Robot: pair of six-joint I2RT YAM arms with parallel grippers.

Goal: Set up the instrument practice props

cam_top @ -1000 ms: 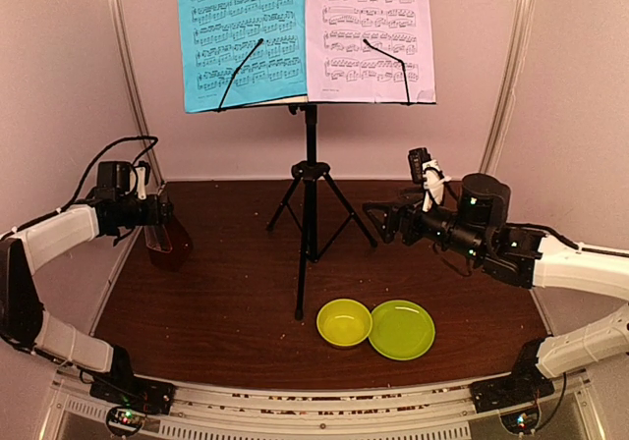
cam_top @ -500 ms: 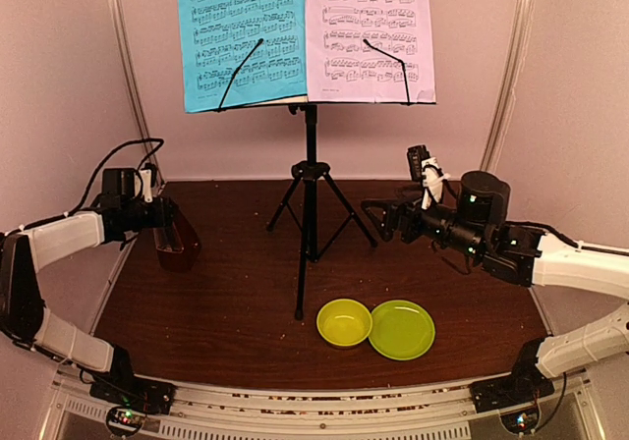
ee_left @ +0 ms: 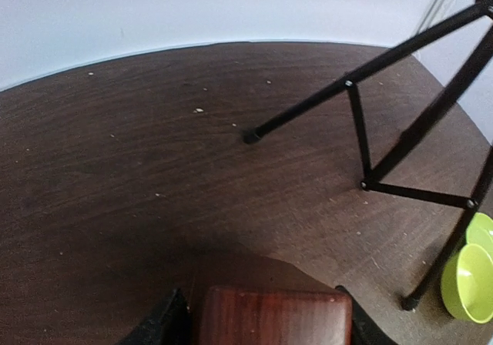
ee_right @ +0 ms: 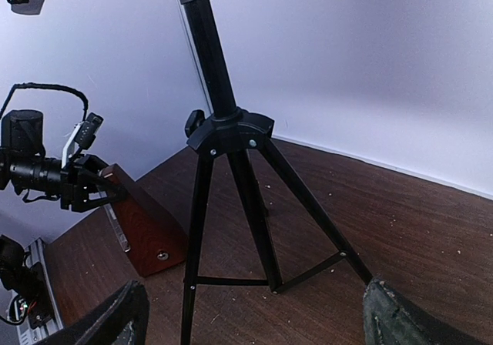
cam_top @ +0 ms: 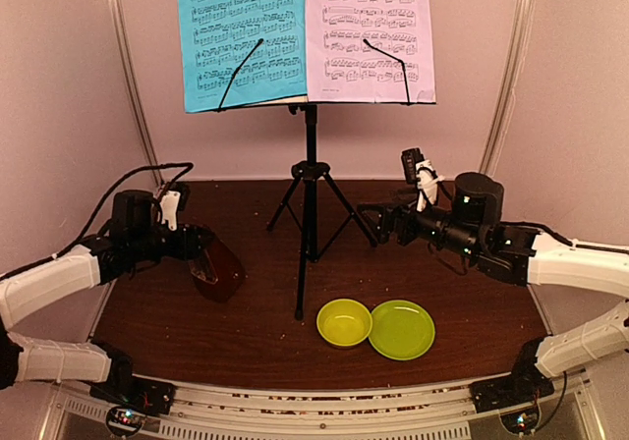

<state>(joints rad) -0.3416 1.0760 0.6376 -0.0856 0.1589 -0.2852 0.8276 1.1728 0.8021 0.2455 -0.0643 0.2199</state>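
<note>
Carrying the small brown wooden metronome (cam_top: 218,268) in my left gripper (ee_left: 258,326), fingers pinching its top from both sides.

- Change: a second ago this gripper stood wider, out at the left edge of the dark brown wooden bench (cam_top: 197,337). It has since closed on the metronome and swung it inward, toward the middle. The metronome now hangs tilted, base angled down and to the right, left of the front leg of the black tripod music stand (cam_top: 311,185) and apart from it.
- Cannot tell whether its lower edge touches the bench. The dark shadow under it in the left wrist view suggests it is lifted.
- My right gripper (cam_top: 376,222) is spread wide and empty, hovering just right of the tripod legs and pointed at them. It has barely shifted.
- The music stand is upright at the centre back. The blue sheet (cam_top: 241,37) and the lilac-white sheet (cam_top: 369,32) sit side by side on its desk, each under a thin black retaining arm.
- The yellow-green bowl (cam_top: 344,322) and the green plate (cam_top: 401,329) lie touching, front right of the stand's near leg. Both are unmoved.

Reading: stand and sheets look done, and the metronome is the last prop in transit. Likely next is to level it and set it upright on open bench near the stand. Risks are clipping the tripod leg, and releasing while it is tilted, which could tip it over.
</note>
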